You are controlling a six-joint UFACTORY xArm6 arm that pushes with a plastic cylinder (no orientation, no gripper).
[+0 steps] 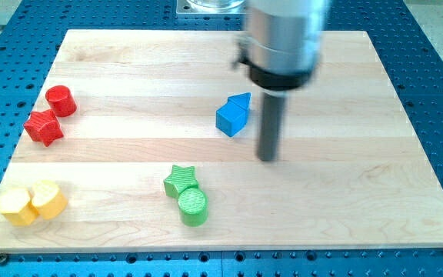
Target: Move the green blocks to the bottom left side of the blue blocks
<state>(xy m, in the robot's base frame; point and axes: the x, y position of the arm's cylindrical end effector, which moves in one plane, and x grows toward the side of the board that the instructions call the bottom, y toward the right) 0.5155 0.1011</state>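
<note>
Pale wooden worktop [360, 192]: my tip [267, 158], no hand, rests just right of the touching blue cube [231, 119] and blue triangular block [241, 100].

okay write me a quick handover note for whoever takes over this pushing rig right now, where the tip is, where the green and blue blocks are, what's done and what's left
Tip: my tip is on the board, just to the view's right of the blue blocks and slightly below them, touching no block.
Blue blocks: the blue cube and the blue triangle sit together near the board's middle.
Green blocks: the green star and the green cylinder sit together towards the view's bottom, left of and below the blue pair, with a clear gap between.
Done: the greens already lie on the bottom-left side.
Left: probably nudge them closer to the blues, if needed.
</note>
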